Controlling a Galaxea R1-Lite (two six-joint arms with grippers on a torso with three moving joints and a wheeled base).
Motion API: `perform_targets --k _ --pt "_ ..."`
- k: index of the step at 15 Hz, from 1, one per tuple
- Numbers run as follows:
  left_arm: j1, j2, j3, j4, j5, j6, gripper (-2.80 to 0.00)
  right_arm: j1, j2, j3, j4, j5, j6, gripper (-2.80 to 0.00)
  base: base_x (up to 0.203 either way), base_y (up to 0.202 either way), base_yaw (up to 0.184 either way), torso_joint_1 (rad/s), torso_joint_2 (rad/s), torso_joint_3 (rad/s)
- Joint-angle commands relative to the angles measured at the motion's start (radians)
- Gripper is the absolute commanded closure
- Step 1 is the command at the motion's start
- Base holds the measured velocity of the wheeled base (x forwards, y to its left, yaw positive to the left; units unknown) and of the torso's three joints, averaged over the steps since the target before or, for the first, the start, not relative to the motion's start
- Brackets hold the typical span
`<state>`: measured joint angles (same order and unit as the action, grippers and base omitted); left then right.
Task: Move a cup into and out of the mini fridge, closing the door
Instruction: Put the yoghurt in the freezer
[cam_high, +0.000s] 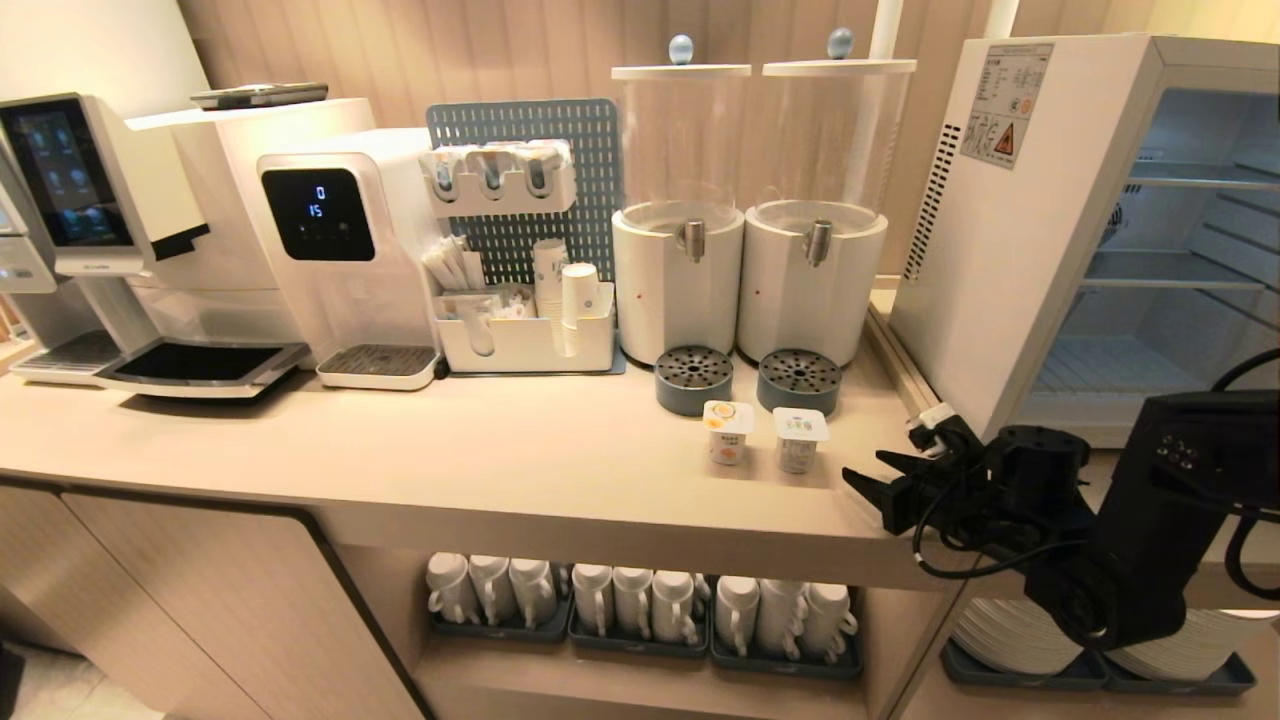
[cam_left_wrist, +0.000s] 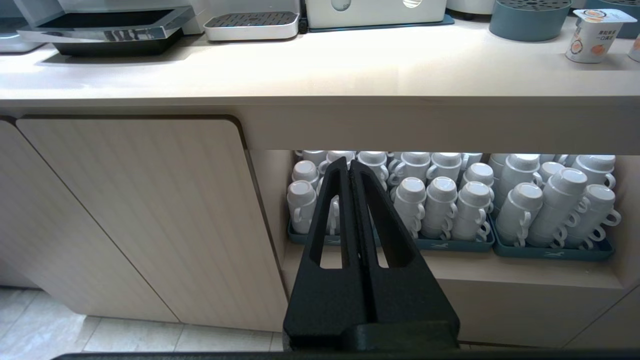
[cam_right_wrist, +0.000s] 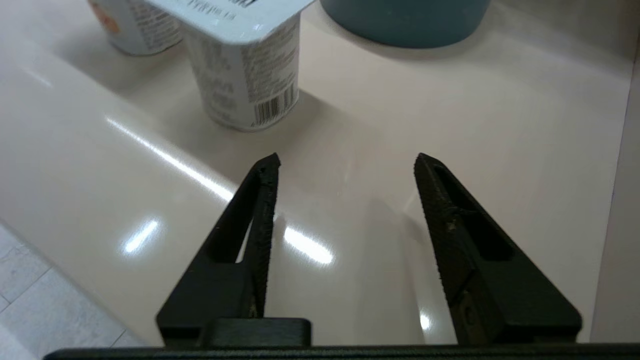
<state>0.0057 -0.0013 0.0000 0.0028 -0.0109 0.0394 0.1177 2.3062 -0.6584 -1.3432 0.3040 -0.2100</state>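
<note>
While the mini fridge stands open, right gripper spread apart near a yogurt cup, left gripper closed.

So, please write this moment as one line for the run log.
right gripper: open, over counter, near cup | left gripper: shut, parked below counter | fridge: open, no cup visible inside
</note>
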Motion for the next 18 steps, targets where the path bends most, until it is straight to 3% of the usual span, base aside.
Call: perform_targets --k 1,5,18 --pt "0.0 0.001 0.002 0.0 0.0 0.001 0.0 0.011 -0.029 -0.072 0.077 0.006 -0.001 -2.8 0.0 0.0 0.0 0.0 0.0 0.0" --pt "0.0 0.001 0.002 0.0 0.0 0.001 0.0 0.037 -0.041 -0.138 0.177 0.036 0.001 -2.8 0.0 0.0 0.0 0.0 0.0 0.0" --pt "0.0 0.001 0.002 0.003 0.003 -0.015 0.0 0.079 0.022 -0.296 0.295 0.035 0.0 -2.8 0.0 0.0 0.0 0.0 0.0 0.0"
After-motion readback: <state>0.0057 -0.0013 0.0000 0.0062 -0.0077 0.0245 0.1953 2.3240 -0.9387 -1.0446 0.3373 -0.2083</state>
